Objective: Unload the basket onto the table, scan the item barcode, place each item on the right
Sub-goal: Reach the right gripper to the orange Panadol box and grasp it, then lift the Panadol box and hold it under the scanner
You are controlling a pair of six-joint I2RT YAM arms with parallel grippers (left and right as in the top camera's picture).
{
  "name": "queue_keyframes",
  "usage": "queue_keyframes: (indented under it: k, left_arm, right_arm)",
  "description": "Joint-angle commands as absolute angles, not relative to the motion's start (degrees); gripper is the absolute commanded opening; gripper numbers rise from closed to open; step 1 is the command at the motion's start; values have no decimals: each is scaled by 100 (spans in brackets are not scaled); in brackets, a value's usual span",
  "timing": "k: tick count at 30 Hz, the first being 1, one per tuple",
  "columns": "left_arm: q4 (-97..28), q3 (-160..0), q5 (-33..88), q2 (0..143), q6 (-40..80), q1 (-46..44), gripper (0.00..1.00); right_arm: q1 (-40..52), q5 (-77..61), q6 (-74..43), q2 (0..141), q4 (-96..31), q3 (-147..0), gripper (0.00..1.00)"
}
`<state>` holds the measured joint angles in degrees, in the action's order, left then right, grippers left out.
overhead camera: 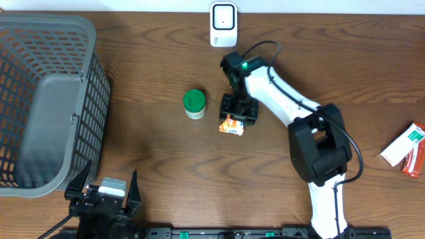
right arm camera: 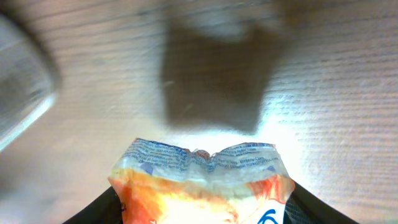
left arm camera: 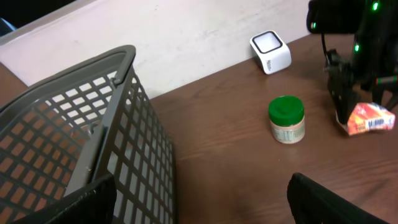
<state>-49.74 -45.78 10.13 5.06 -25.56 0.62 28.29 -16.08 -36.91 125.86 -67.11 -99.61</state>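
Overhead straight down, left wrist low and distant, right wrist close, all sharing packet (overhead camera: 232, 125)

A brown desk (overhead camera: 153, 166) with strong, dark wood grain fills the scene. Behind its far edge runs a pale, plain wall (left arm camera: 186, 37). Light falls evenly, with one bright glare patch on the wood up close.

ref: jar (overhead camera: 194, 104) on table (overhead camera: 153, 153) | basket (overhead camera: 40, 99) well to its left | scanner (overhead camera: 223, 24) behind it, slightly right | packet (overhead camera: 232, 127) near its right, a little in front | right gripper (overhead camera: 238, 114) over packet | carton (overhead camera: 406, 149) far right of jar, in front
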Motion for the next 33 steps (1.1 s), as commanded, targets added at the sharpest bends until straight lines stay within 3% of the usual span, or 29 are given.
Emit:
queue_keyframes:
  k: [1,8,21,27,33]
  left_arm:
    - [-4969,-4595,982,471,-2587,51,87]
    - [-4969,-4595,982,471,-2587,51,87]
    - [-4969,-4595,985,471,-2587,51,87]
    - [-4971,-4595,985,471,-2587,51,87]
    - [-4998,-4595,982,471,-2587,51,87]
  right_arm:
    - [2526,-2749,-2980,12610,-7017,-10280,57]
    - [2161,-3583,-2600,12610,-7778,-10298,56]
    - [1951,-3612,-2456,12610,-8084,-10298,56]
    - [1981,-3081,-2456,12610,-6132,-10298,56]
    - [1981,-2788,-2390,12610,-4309,-10304,49]
